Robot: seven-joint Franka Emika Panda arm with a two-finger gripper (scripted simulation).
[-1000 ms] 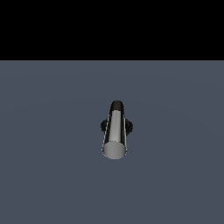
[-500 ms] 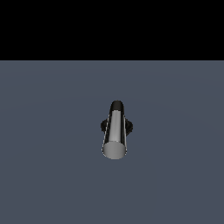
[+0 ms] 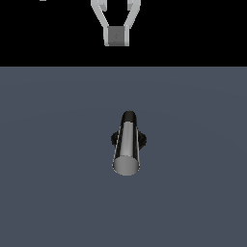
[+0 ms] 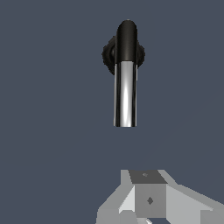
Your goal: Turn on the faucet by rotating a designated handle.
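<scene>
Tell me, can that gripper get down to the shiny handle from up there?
Probably yes. The gripper hangs well above the handle, apart from it, and nothing shows between them.

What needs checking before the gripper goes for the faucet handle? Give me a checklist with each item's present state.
1. Gripper clear of the handle: ok, it sits at the top of the exterior view, far from the fixture.
2. Gripper empty: ok, nothing shows between the fingers.
3. Jaws spread enough to take the bar: cannot tell; neither view makes clear how far apart the fingers are.
4. Handle unobstructed: ok, the silver bar stands free.
5. Handle in the wrist view: ok, the whole bar shows.
6. Faucet base visible: ok, though partly hidden behind the black elbow.
</scene>
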